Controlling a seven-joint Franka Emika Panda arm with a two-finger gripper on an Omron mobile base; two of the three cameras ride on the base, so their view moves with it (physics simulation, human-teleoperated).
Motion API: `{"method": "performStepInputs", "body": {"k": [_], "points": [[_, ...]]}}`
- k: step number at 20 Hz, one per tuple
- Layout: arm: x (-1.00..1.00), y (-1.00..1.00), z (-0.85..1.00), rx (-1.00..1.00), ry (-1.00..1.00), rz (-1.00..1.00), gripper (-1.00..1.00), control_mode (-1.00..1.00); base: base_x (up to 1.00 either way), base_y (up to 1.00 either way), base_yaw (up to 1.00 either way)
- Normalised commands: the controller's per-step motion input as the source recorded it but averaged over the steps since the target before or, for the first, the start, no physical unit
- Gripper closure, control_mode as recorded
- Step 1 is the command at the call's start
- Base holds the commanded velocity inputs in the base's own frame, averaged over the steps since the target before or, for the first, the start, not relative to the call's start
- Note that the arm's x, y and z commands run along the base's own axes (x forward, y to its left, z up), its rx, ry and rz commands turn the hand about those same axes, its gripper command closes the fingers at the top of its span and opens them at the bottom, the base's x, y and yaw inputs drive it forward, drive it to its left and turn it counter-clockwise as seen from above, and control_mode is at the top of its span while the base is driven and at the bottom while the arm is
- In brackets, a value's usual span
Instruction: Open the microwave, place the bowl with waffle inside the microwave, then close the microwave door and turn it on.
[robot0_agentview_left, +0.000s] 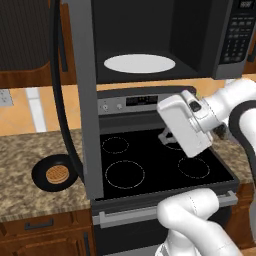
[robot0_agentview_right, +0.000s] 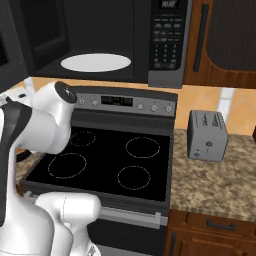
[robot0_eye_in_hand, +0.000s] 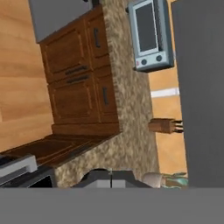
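Your microwave door (robot0_agentview_left: 82, 100) hangs open and your gripper (robot0_eye_in_hand: 111, 178) is pressed together holding nothing, so spread it, reach down left to the bowl (robot0_agentview_left: 55, 173) with the waffle (robot0_agentview_left: 57, 174) on the counter (robot0_agentview_left: 30, 150), and pinch its rim gently.

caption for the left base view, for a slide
Microwave door open, white plate inside; waffle in black bowl waits on counter beside stove.

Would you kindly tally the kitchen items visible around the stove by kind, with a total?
Microwave: 1
White round plate: 1
Stove: 1
Bowl: 1
Waffle: 1
Toaster: 1
Toaster oven: 1
Knife block: 1
Total: 8
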Motion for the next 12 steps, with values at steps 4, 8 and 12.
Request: {"method": "performStepInputs", "body": {"k": [4, 8, 12], "points": [[0.31, 0.35, -0.48, -0.20, 0.24, 0.00, 1.00, -1.00, 0.00, 0.00, 0.00], [0.00, 0.52, -0.88, -0.24, -0.03, 0.00, 1.00, -1.00, 0.00, 0.00, 0.00], [0.10, 0.47, -0.57, -0.16, 0.00, 0.00, -1.00, -1.00, 0.00, 0.00, 0.00]]}}
